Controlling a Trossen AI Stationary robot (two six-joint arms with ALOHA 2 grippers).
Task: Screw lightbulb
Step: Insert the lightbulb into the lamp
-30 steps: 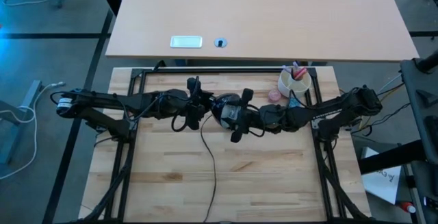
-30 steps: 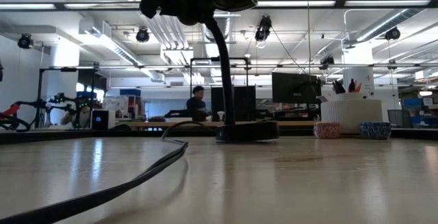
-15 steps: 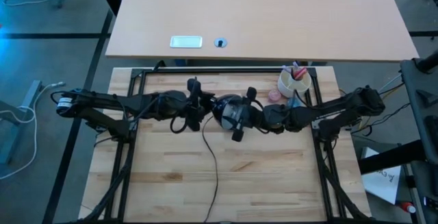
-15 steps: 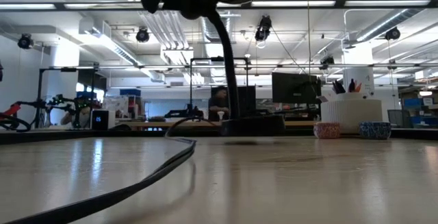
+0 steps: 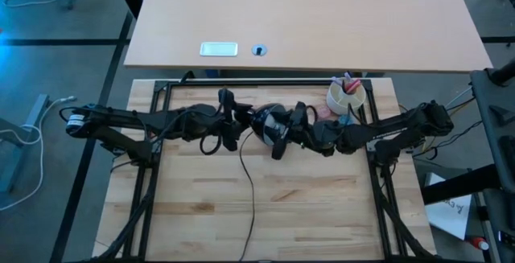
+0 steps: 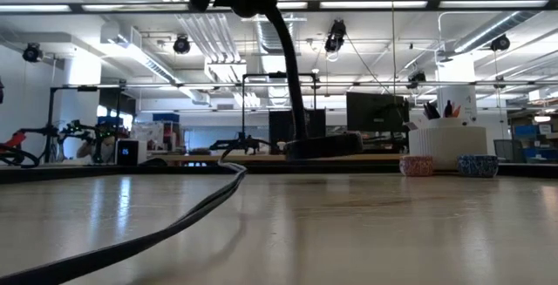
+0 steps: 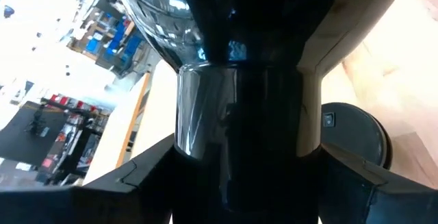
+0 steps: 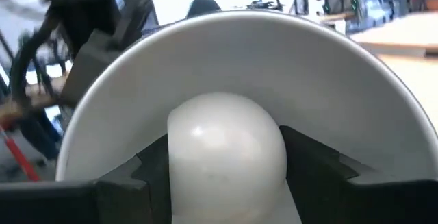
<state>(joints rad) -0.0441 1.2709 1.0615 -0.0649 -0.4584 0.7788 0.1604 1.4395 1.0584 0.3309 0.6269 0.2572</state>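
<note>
- At the middle of the worktop (image 5: 322, 207), toward its far edge, I have both arms meeting over the lamp (image 5: 265, 122).
- My right gripper (image 8: 226, 183) grips the bulb (image 8: 227, 148); a dark finger (image 8: 318, 166) presses each side of the white globe.
- The bulb sits inside the shade (image 8: 342, 87), right at its centre, with the pale bowl curving around it.
- My left gripper (image 7: 239, 176) is clamped on the lamp's shiny dark neck just behind the shade, fingers (image 7: 137, 183) flanking it on both sides.
- From table height, the lamp's stem (image 6: 288, 67) curves down to the base (image 6: 323, 145), and I cannot tell whether the base rests flat on the worktop.
- The cord (image 6: 174, 224) runs from the base toward the near edge.
- A white cup (image 5: 346, 96) of pens stands near the far right corner.
</note>
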